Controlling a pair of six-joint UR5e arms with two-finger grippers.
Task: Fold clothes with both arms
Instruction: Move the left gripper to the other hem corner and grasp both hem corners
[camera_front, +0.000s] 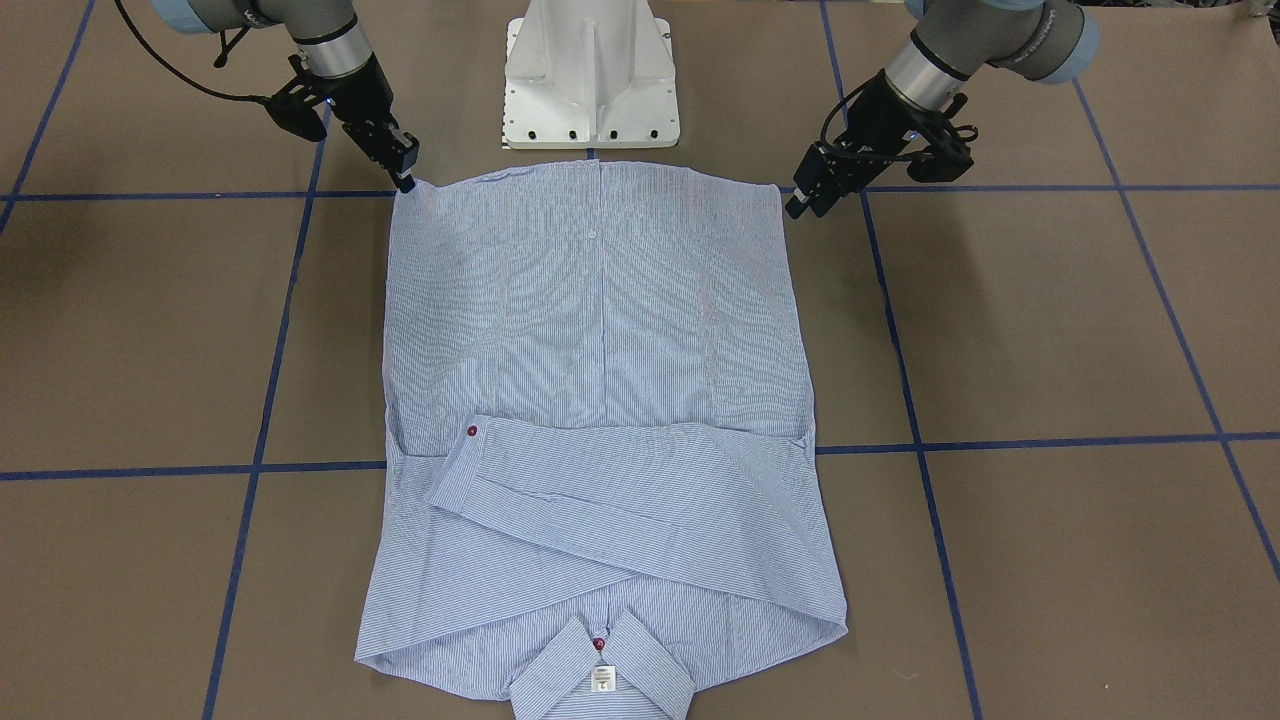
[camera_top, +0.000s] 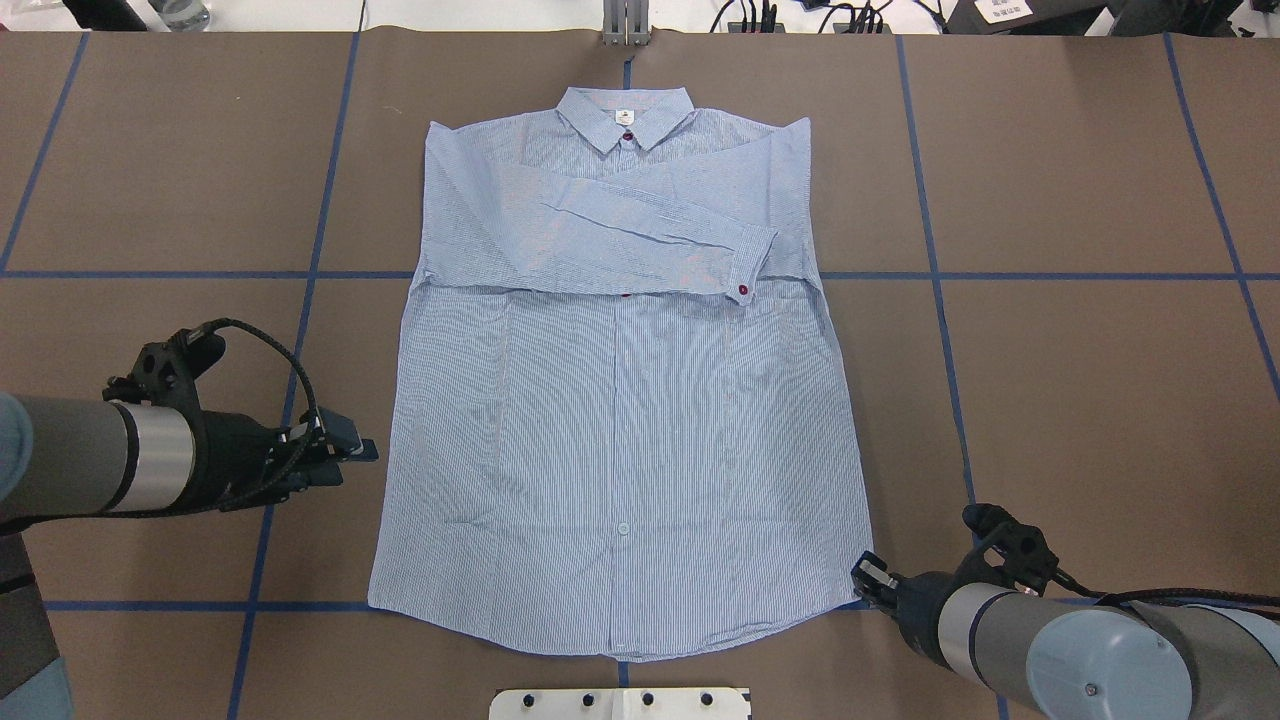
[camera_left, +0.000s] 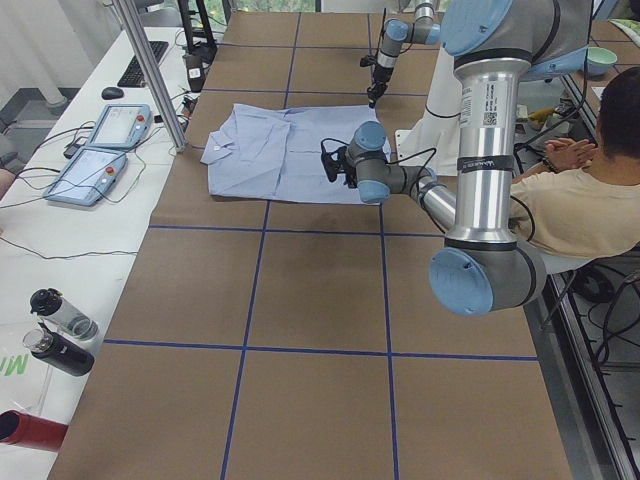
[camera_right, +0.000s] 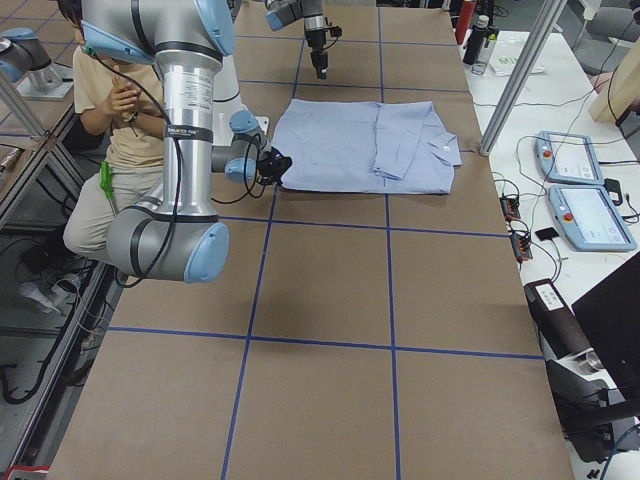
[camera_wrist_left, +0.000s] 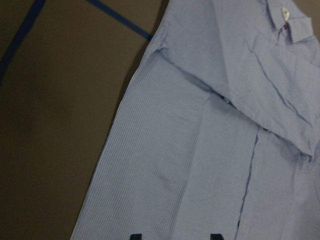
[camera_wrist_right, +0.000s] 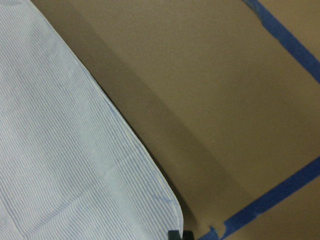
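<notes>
Hem grasp being prepared. Overhead view: right gripper (camera_top: 866, 577) set at lower-right corner of shirt (camera_top: 620, 420), grip not discernible; left gripper (camera_top: 350, 452) half open, mid-left edge. Next: lower-left corner to be reached, both corners pinched.

A robotics lab: two robot arms (camera_left: 487, 150) on a white pedestal (camera_front: 590, 90) at a brown tabletop (camera_top: 1090, 420) gridded with blue tape (camera_top: 1100, 276); control tablets (camera_left: 118, 125), a keyboard (camera_left: 140, 62) and cables (camera_left: 40, 250) on the bench (camera_left: 30, 215) beyond its far edge.

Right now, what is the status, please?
Left gripper open, beside shirt edge. Right gripper closed at hem corner, grip unclear. Shirt flat, sleeves folded across. Nothing in the way.
</notes>
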